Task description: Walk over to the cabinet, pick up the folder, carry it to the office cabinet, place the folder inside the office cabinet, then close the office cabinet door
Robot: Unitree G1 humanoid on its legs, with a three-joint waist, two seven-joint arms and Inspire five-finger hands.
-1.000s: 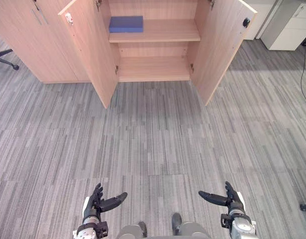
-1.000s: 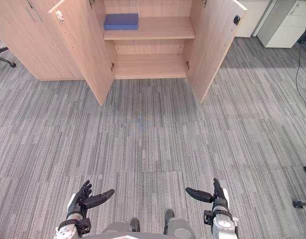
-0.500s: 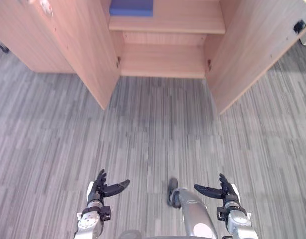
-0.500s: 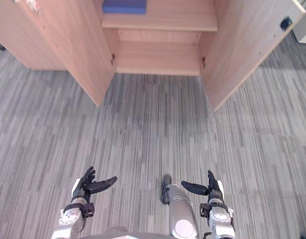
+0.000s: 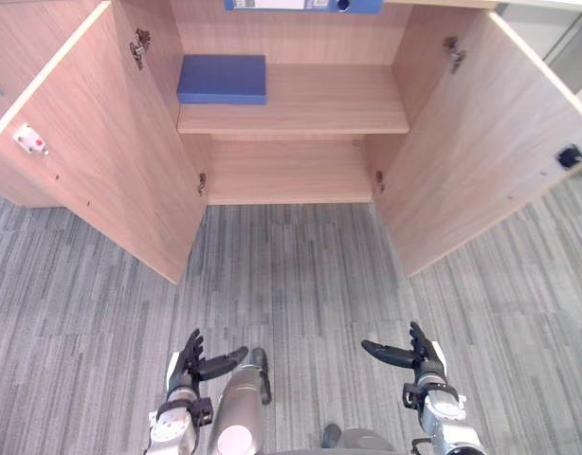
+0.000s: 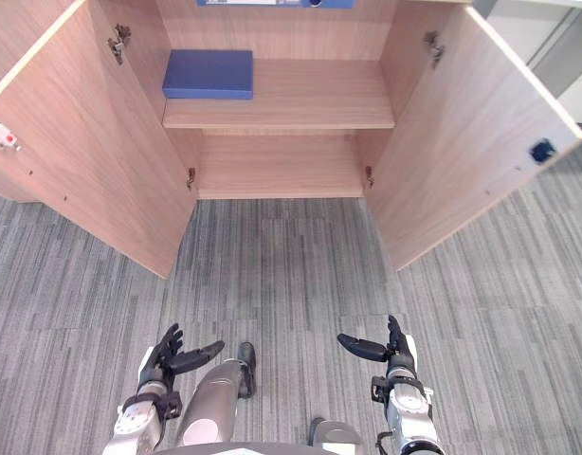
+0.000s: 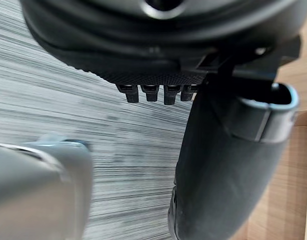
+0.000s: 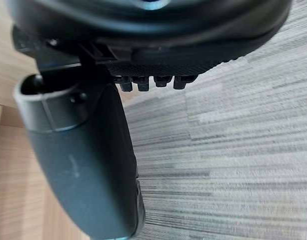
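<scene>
Finds the blue folder point(image 5: 222, 79) lying flat at the left end of the middle shelf point(image 5: 319, 100), in the upper left of the head views, touching neither hand and well apart from both. Notes a blue binder point(image 5: 300, 5) with a white label on the level above, cut by the top edge of the frame. Sees the wooden cabinet point(image 5: 291, 38) standing wide open across the upper half: left door point(image 5: 92, 161) swung out toward the left edge with a small white and red catch point(image 5: 27, 139) near its free edge, right door point(image 5: 490, 142) swung out toward the right edge with a dark knob point(image 5: 569, 155), metal hinges point(image 5: 139, 45) near the top of each door's inner side. Shows the bottom shelf point(image 5: 286, 171) in plain wood below the middle one, meeting the grey striped carpet point(image 5: 300, 275) spread over the lower half. Places the left hand point(image 5: 189, 370) at the lower left and the right hand point(image 5: 422, 362) at the lower right, both low over the carpet and well short of the cabinet, fingers straight and relaxed, thumbs pointing inward toward each other, gripping nothing. Reads likewise in the left wrist view: straight fingertips point(image 7: 153, 92) in a row and an outstretched thumb point(image 7: 223, 165) over the carpet, wood showing at the side.
</scene>
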